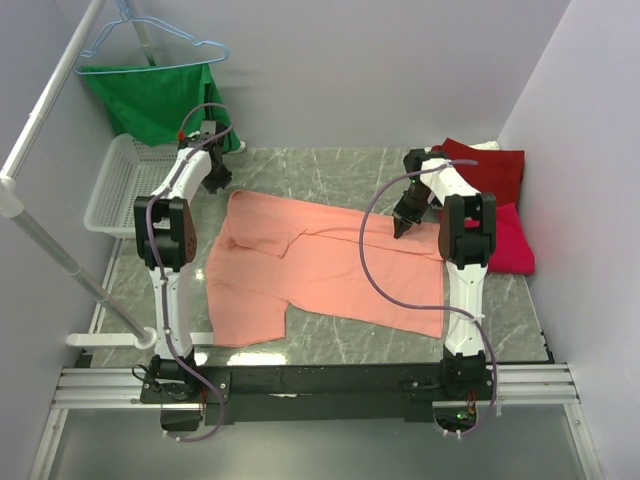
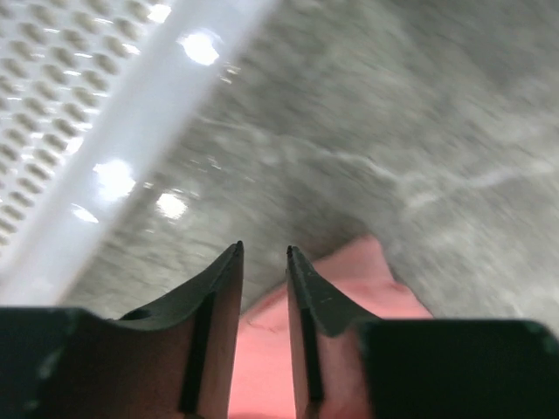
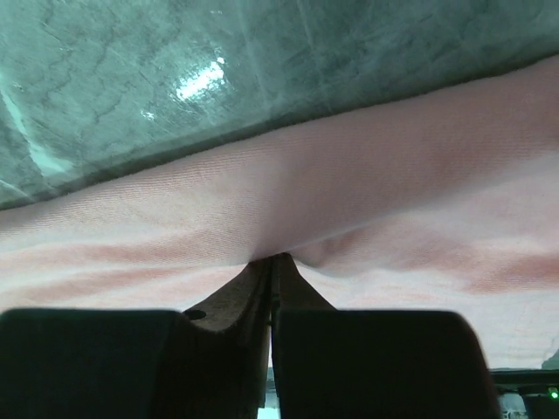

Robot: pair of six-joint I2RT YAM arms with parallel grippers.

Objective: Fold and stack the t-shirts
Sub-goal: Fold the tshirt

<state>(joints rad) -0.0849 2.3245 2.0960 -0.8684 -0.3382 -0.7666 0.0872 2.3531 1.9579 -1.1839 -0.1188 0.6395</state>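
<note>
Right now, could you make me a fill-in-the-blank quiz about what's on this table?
1. The right gripper is shut on the spread-out t-shirt, coloured ___.
2. The left gripper has its jaws ___.
3. The green garment hangs from a light-blue ___.
4. The white basket sits nearest the ___ gripper.
Missing: salmon-pink; open; hanger; left.

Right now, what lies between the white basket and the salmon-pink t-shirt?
Only bare grey tabletop separates the white basket from the salmon-pink t-shirt; the left wrist view shows this stretch.

Three t-shirts (image 1: 330, 265), one basket (image 1: 105, 195), one green garment (image 1: 150, 100), one hanger (image 1: 190, 42), two arms (image 1: 165, 225).
</note>
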